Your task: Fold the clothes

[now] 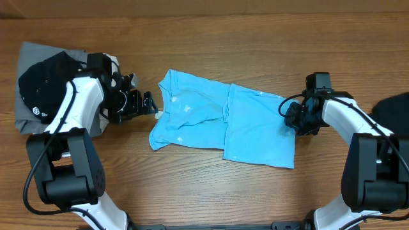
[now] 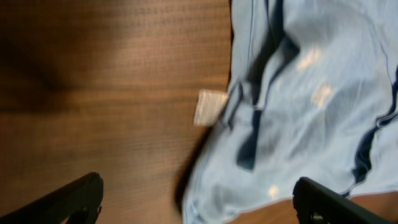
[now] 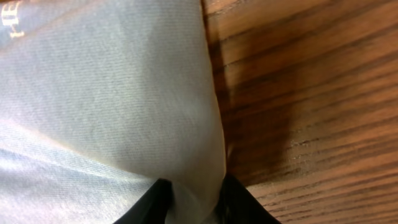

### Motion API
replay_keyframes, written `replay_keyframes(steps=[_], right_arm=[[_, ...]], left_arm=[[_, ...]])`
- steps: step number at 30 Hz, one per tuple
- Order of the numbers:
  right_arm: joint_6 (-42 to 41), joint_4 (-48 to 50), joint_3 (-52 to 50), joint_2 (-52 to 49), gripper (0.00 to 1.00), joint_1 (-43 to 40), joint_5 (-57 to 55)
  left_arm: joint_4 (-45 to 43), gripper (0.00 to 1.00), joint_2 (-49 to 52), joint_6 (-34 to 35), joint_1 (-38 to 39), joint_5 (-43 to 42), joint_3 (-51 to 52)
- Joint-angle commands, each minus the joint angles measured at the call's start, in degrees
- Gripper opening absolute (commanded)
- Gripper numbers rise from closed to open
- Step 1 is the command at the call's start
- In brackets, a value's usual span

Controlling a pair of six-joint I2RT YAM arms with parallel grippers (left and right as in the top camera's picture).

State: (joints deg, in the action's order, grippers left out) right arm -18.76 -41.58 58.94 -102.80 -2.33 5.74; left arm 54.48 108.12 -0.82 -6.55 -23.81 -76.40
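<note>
The light-blue T-shirt [image 1: 223, 124] lies partly folded in the middle of the table, its inside facing up, with a white neck label [image 2: 209, 107] at its left edge. My left gripper [image 1: 148, 104] is open just left of the shirt's collar; in the left wrist view [image 2: 199, 199] its fingers straddle the shirt's edge without touching it. My right gripper [image 1: 293, 115] is opening at the shirt's right edge; the right wrist view shows cloth [image 3: 112, 106] between the fingers [image 3: 194, 202]. A pile of black and grey garments [image 1: 45, 83] lies at far left.
Another black garment [image 1: 393, 105] lies at the table's right edge. Bare wooden table [image 1: 211, 185] surrounds the shirt in front and behind.
</note>
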Motion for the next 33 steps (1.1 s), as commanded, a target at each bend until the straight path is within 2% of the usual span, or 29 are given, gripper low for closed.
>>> replay_keyframes(steps=[1, 5, 9, 13, 17, 21, 25, 26, 30, 33], right_arm=[[1.64, 0.07, 0.31, -0.17, 0.32, -0.04, -0.94], [1.62, 0.0, 0.31, -0.17, 0.33, 0.0, -0.94], [1.62, -0.39, 0.31, -0.17, 0.38, 0.0, -0.92], [1.62, -0.66, 0.39, -0.15, 0.56, 0.0, -0.92], [1.64, -1.73, 0.66, 1.86, 0.63, -0.07, -0.96], [1.62, -3.32, 1.86, 6.97, 0.65, -0.04, -0.96], [1.62, -5.29, 4.07, 12.9, 0.68, -0.04, -0.94], [1.62, -5.75, 4.57, 14.32, 0.68, -0.04, -0.96], [1.6, -5.95, 4.96, 18.62, 0.7, -0.04, -0.96], [1.6, -5.95, 4.96, 20.85, 0.7, -0.04, -0.94]], left_arm=[[-4.98, 1.0, -0.11, 0.17, 1.22, -1.73, 3.15], [-10.1, 1.0, 1.27, 2.05, 3.67, -1.86, 5.68], [-13.73, 1.0, 6.54, 2.6, 5.6, -6.58, 5.75], [-16.57, 0.99, 13.38, 4.74, 6.75, -9.81, 5.42], [-19.3, 1.0, 16.72, 5.18, 7.43, -10.19, 5.29], [-21.66, 0.92, 16.83, 5.64, 7.85, -10.36, 5.03], [-18.8, 0.82, 16.85, 4.24, 9.09, -10.05, 4.94], [-17.57, 0.79, 16.94, 3.23, 9.66, -9.27, 4.94], [-13.7, 0.78, 16.94, 0.57, 12.15, -2.99, 4.96], [-13.22, 0.7, 16.94, -0.68, 14.56, -1.55, 4.98]])
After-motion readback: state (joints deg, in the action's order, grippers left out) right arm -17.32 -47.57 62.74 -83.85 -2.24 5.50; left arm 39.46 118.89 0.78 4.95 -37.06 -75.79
